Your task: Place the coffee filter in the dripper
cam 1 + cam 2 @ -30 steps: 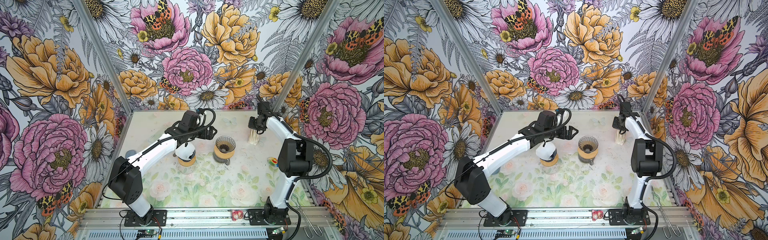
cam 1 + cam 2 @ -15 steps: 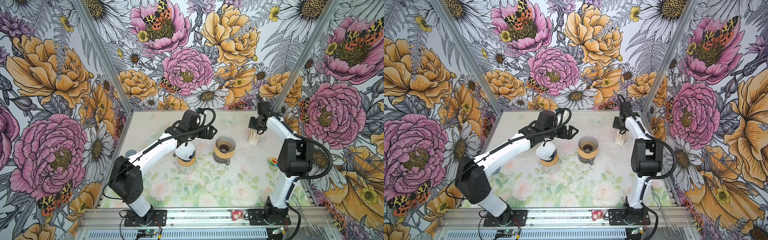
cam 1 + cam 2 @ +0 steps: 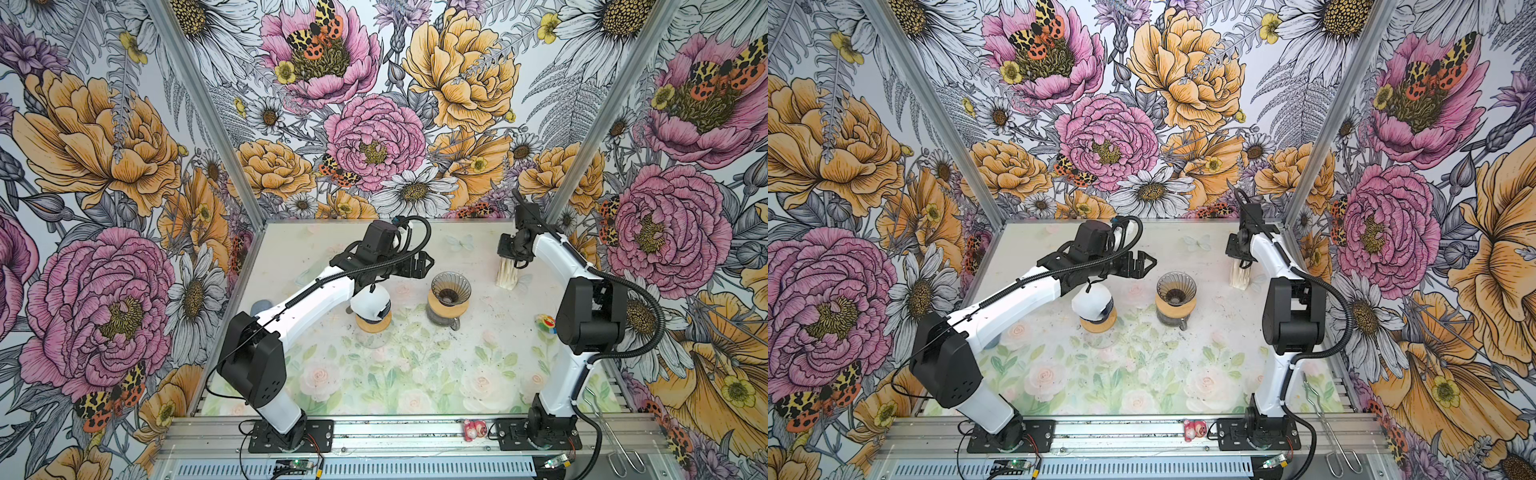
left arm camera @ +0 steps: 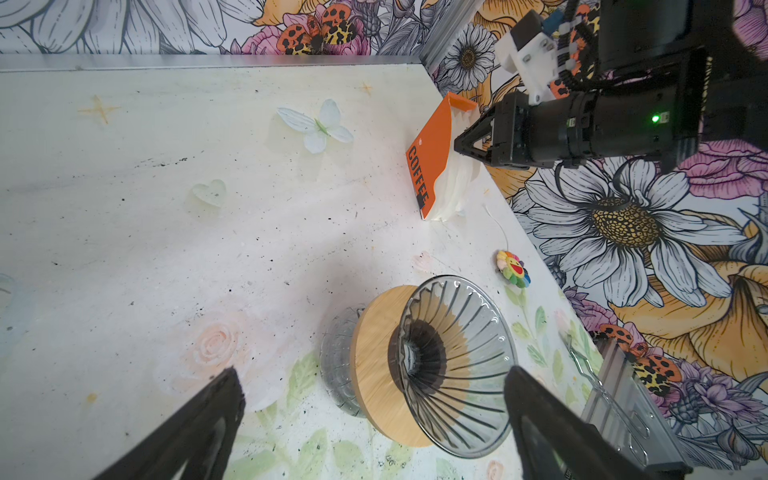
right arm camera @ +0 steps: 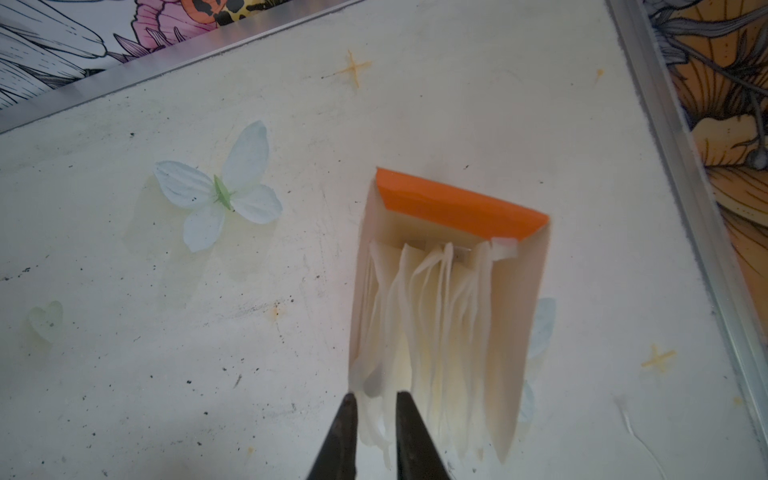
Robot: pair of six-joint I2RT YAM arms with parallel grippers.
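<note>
**Filter not yet drawn, dripper waiting empty**

Midway up the bench (image 3: 407, 374), the glass dripper (image 3: 451, 286) sits on its wooden collar atop a carafe (image 3: 444, 320). Its ribbed cone is empty in both top views and in the left wrist view. Just beside it stands a second brewer (image 3: 371, 303) with a white top; whether that top is paper I cannot tell. The left gripper (image 3: 426, 266) hangs above and between the two, jaws released wide and holding nothing.

Farther back, near the right wall, the orange filter holder (image 5: 457, 208) stands with its paper filters (image 5: 436, 316) fanned out. The right gripper (image 5: 375, 397) is down at it, jaws drawn almost together astride the edge of the outermost coffee filter (image 5: 376, 374). Whether they truly pinch it I cannot tell.

I judge the task to be at its first step. Pulling one filter free, carrying it across and seating it in the cone are all left to do.
</note>
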